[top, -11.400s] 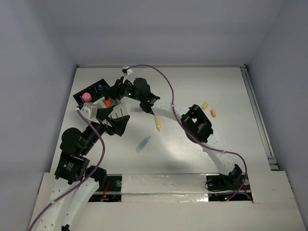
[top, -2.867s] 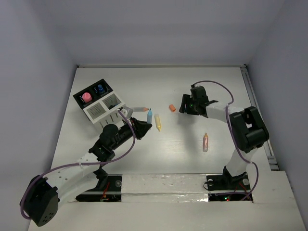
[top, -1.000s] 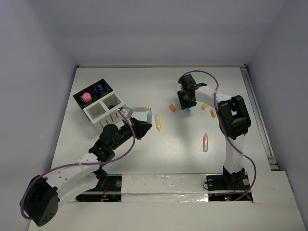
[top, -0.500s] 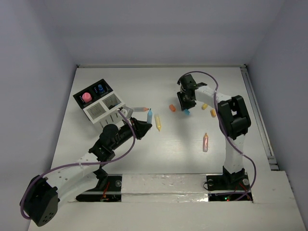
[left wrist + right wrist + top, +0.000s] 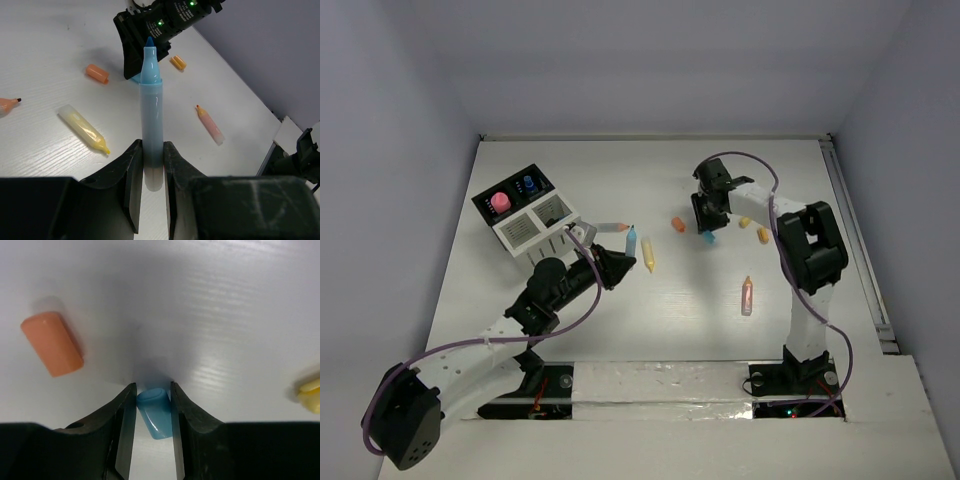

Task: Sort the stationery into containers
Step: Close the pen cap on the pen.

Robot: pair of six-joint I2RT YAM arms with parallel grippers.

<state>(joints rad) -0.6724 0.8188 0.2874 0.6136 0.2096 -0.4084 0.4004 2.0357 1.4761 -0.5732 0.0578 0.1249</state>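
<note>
From above, the left gripper (image 5: pixel 613 261) is clamped on a blue marker (image 5: pixel 631 240) well above the table, beside a yellow marker (image 5: pixel 648 255) and near the organizer (image 5: pixel 532 243), while the right gripper (image 5: pixel 708 220) pinches a blue cap (image 5: pixel 708 237) well apart from that block, with an orange cap (image 5: pixel 677 224) close by. If the two blue parts are meant to be joined, the arms must meet in mid-table, and a slight misalignment would likely push the marker askew. In the left wrist view the jaws grip only the marker's bottom end. The long barrel and bare tip stand free, so any sideways push on the tip could pivot it in the grip. The right arm's black body sits well behind that tip, which leaves ample room. In the right wrist view the jaws close on the blue cap's sides with its rounded end poking out beyond the fingertips. The cap looks smooth and small, so it may squirt out or tilt under pressure. A drop would land it near the orange cap, and a low sweep could knock that one away.
</note>
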